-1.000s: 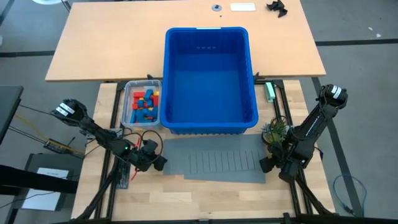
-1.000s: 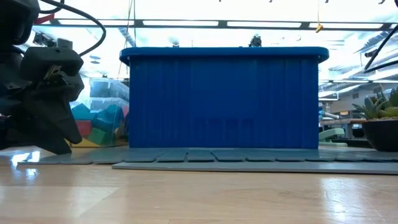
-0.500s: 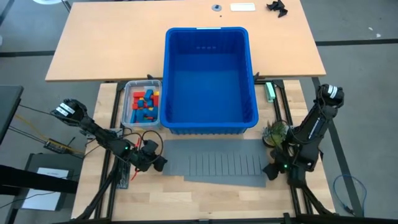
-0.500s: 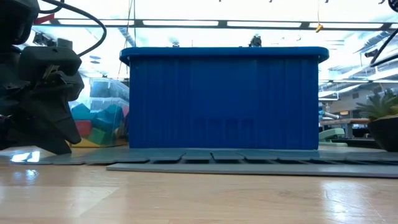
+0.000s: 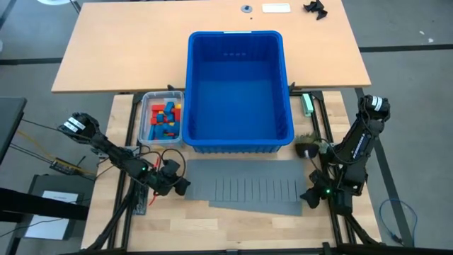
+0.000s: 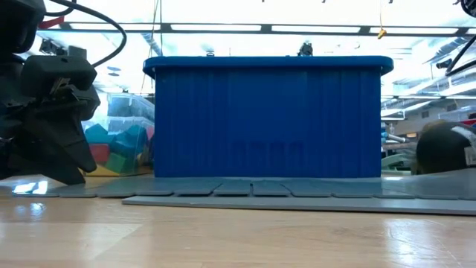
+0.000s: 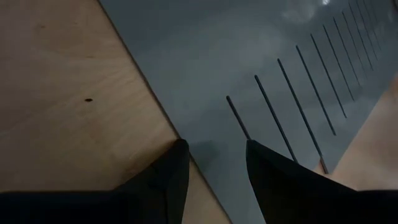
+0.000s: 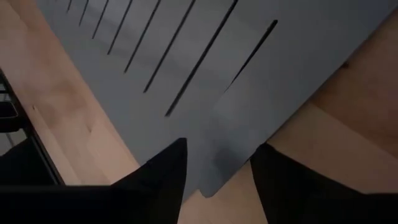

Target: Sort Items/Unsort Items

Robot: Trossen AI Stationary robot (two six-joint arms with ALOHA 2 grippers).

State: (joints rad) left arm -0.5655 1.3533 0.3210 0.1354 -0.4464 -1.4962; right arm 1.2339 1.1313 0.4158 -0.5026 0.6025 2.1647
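Working from the left: the left gripper (image 5: 178, 185) has not moved over the last second, low at the left end of the grey slotted divider sheets (image 5: 248, 185), which lie flat on the table just in front of the blue bin (image 5: 239, 145). Its fingers (image 7: 165, 180) straddle the sheet edge with a moderate gap; whether they pinch it I cannot tell. The toy blocks (image 5: 164, 119) sit untouched in the small clear tray (image 5: 145, 134) touching the bin's left side. The bin itself is empty.

On the right, the change: the right gripper (image 5: 311, 196) has shifted slightly at the sheets' right end, toward their right front corner, and the small potted plant (image 5: 308, 149) now shows clear of the arm. Its fingers (image 8: 158, 177), narrowing over that second, straddle the sheet corner; a grip is not certain. Both arms now bracket the sheets, probably to lift them together into the bin before any blocks get sorted.
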